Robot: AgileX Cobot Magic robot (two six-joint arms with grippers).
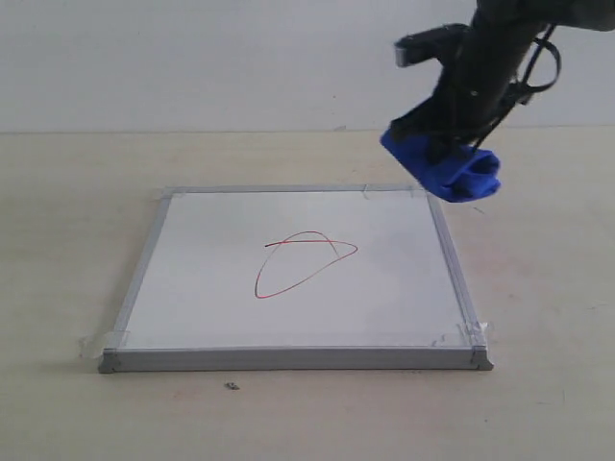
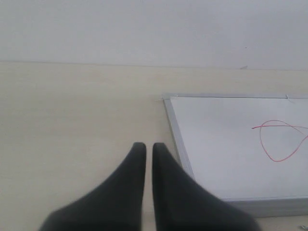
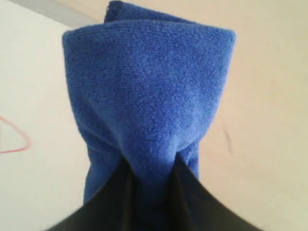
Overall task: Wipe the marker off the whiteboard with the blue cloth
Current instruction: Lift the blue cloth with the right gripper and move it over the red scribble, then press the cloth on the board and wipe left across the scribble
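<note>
The whiteboard [image 1: 384, 307] lies flat on the table, grey-framed. The marker [image 1: 306, 261], a red looped outline with a short dark stroke, sits near its middle and also shows as the marker [image 2: 279, 140] in the left wrist view. My right gripper [image 1: 452, 144] hangs above the board's far right corner, shut on the blue cloth [image 1: 447, 168], a folded bundle clear of the surface; the blue cloth [image 3: 149, 91] fills the right wrist view between the dark fingers [image 3: 192, 192]. My left gripper [image 2: 149, 147] is shut and empty over bare table beside the whiteboard [image 2: 226, 144].
The light wooden table [image 1: 67, 240] surrounds the board, with a white wall behind. A small dark speck [image 1: 232, 387] lies in front of the board's near edge. Clear tape bits [image 1: 476, 331] hold the corners.
</note>
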